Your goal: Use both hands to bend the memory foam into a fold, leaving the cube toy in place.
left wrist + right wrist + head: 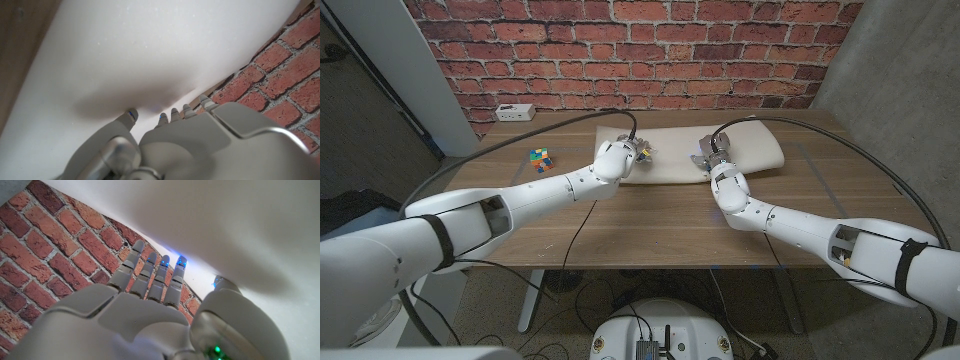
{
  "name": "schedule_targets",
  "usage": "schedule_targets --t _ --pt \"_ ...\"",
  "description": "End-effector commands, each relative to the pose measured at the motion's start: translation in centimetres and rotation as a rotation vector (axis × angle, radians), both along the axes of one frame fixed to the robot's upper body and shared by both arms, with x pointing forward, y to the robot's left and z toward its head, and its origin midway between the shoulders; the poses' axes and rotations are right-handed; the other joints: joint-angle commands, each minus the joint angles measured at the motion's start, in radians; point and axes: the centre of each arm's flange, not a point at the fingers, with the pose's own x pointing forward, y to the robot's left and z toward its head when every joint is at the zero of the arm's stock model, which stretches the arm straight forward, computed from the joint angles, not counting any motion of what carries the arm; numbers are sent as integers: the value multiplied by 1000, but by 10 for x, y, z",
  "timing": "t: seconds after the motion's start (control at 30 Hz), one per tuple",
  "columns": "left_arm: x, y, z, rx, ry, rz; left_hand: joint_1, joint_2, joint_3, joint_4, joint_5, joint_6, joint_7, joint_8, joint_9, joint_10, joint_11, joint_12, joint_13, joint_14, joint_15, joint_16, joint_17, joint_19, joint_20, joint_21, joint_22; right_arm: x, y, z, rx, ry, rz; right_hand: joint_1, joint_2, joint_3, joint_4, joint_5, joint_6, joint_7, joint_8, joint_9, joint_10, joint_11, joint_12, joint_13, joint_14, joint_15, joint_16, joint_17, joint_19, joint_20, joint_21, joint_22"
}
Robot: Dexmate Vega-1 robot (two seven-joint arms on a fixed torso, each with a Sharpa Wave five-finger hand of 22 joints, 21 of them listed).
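Bare tabletop (650,225) along the whole near edge, open between the two arms. Toward the far edge, blocked by the white foam pad (760,145), with left hand (625,155) and right hand (712,155) over it. Left of the pad, a colourful cube toy (541,158) in the way. Far left corner taken by a white box. Behind the far edge, brick wall (620,50).

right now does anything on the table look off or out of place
Nothing stands out. The white memory foam lies flat and not yet folded, with the left hand and right hand over it. The cube toy sits apart on the table, off to the left hand's side.
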Motion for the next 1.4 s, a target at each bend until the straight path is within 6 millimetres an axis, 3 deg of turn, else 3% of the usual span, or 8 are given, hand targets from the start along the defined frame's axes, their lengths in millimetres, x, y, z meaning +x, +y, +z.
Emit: schedule_targets --t 0.03,0.2,0.27,0.3,0.6,0.9,1.07,1.4 --pt "16 1 -32 55 25 -2 -28 54 7 2 4 -115 -3 1 4 -147 -1 3 4 -116 4 4 3 -82 0 1 5 -3 -2 1 -1 -8 6 -5 -1 0 1 -1 5 -2 4 0 4 -1 -3 3 -1 -90 -3 0 2 0 -1 5" --pt "20 2 -45 43 61 0 -45 54 7 2 4 -117 -1 5 4 -156 -1 3 4 -120 3 5 4 -85 -1 0 6 -6 -4 2 27 -28 -3 -3 4 3 0 0 -5 -3 -1 1 0 -1 -6 3 -1 -91 -5 -1 4 0 -2 5" --pt "21 3 -49 34 74 -4 -53 54 7 2 4 -116 1 7 5 -161 -5 2 5 -123 2 5 4 -86 -1 0 7 -7 -4 2 44 -52 -12 53 73 52 -21 7 -5 -5 -5 1 5 -1 -12 3 7 -92 -7 -4 13 -5 -2 5" --pt "21 4 -50 30 75 -7 -58 55 7 1 4 -119 1 6 5 -163 -7 2 5 -125 1 5 4 -86 -1 0 7 -8 -4 2 56 -66 -20 63 79 59 -27 6 -5 -6 -6 1 5 -2 -13 3 9 -93 -7 -5 18 -6 -1 5" --pt "22 8 -58 -19 108 -15 -88 54 10 0 4 -139 13 5 5 -173 -8 4 5 -128 0 7 5 -81 -7 3 8 -23 -13 7 218 -171 -45 52 83 69 -34 -26 -114 -9 -58 2 -59 8 -50 4 -22 -71 -26 -5 19 -4 -8 5" --pt "21 8 -65 -34 124 -26 -105 54 12 0 5 -147 16 6 5 -175 -8 6 5 -128 0 9 5 -80 -8 3 9 -37 -28 10 394 -242 -104 17 80 62 -26 -58 -168 -1 -76 5 -76 28 -67 6 -3 -58 -17 0 20 54 -16 5" --pt "20 10 -65 -42 121 -28 -112 54 13 0 5 -151 20 6 5 -178 -7 7 5 -131 1 9 5 -80 -10 3 9 -46 -38 6 506 -286 -122 18 83 68 -31 -67 -170 6 -76 5 -68 44 -68 7 0 -41 -19 -2 32 59 -14 4" --pt "17 12 -64 -46 120 -31 -144 46 13 -3 4 -163 -3 8 5 -189 -9 8 6 -130 7 11 5 -83 -1 3 10 -60 -52 -1 702 -330 -102 -3 84 74 -41 -116 -281 11 -99 6 -188 51 -134 6 -125 -6 -60 -5 -67 126 -74 1"
